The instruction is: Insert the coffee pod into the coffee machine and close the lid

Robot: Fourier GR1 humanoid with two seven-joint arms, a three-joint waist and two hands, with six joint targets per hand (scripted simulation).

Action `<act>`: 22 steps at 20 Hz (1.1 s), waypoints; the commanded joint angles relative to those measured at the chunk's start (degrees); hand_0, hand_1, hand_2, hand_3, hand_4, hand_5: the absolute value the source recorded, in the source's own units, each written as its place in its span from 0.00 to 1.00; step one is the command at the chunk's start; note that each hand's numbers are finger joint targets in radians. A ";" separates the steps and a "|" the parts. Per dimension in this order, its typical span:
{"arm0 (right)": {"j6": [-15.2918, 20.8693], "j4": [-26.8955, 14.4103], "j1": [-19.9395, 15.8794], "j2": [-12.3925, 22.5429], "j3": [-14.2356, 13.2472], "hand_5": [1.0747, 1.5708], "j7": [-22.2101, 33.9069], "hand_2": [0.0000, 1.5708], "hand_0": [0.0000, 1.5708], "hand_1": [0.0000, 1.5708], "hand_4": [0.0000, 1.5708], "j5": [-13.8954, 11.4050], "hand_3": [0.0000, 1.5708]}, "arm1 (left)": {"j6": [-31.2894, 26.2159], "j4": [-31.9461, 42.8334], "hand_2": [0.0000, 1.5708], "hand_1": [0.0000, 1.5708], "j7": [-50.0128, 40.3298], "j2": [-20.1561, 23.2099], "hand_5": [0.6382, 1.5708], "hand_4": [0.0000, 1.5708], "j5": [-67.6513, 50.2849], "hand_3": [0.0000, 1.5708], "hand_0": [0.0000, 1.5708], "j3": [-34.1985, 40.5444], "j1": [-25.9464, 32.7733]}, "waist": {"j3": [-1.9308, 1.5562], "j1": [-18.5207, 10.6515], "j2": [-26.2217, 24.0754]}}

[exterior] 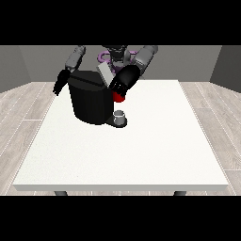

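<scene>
The black coffee machine (90, 101) stands on the white table (141, 155) at the back left. Its grey lid (104, 73) is tilted up and open. The hand at the view's right (121, 84) is at the machine's upper right corner, just below the lid and right above a red thing at the machine (119, 98). A small grey thing (120, 116) stands on the machine's low base in front, under the red thing. The hand at the view's left (60, 84) hangs beside the machine's left wall with its fingers pointing down and holds nothing.
The table stretches wide towards the camera and to the right of the machine. Its front edge (122, 187) runs along the bottom. A purple thing (102, 56) shows behind the machine near the robot's body.
</scene>
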State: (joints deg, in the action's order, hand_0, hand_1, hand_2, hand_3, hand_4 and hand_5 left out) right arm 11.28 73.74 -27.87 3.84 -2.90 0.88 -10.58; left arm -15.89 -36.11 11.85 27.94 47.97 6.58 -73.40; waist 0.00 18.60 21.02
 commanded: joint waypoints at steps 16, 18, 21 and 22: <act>-0.10 1.22 0.64 0.60 0.63 1.00 0.05 0.00 0.00 0.00 0.06 -0.91 0.00 | 5.22 0.85 0.43 0.00 3.76 3.55 1.00 0.00 4.31 0.34 0.00 -0.69 -0.57 | -0.01 1.74 1.44; 0.36 1.17 -3.45 2.28 -0.22 1.00 2.26 0.00 0.00 0.00 0.13 -1.74 0.00 | 4.15 1.22 0.40 0.00 5.04 6.03 1.00 0.00 5.03 0.31 0.00 -0.79 -2.88 | 0.00 1.18 3.81; 1.57 1.46 2.57 -0.81 1.79 1.00 0.32 0.00 0.00 0.00 0.10 -2.30 0.00 | 4.33 1.00 0.35 0.00 6.44 5.20 1.00 0.00 4.66 0.29 0.00 -0.84 -0.34 | -0.01 0.78 0.14; 1.38 1.27 1.90 0.34 1.11 1.00 0.64 0.00 0.00 0.00 0.10 -2.41 0.00 | 6.17 0.83 0.33 0.00 6.57 3.78 1.00 0.00 4.69 0.28 0.00 -0.87 1.08 | 0.00 0.02 0.46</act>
State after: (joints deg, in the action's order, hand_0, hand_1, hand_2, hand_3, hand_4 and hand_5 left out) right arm 11.90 74.67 -27.87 4.73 -2.50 1.84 -12.11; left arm -11.68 -36.11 17.83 31.53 52.42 5.08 -73.76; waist -0.16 19.13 22.39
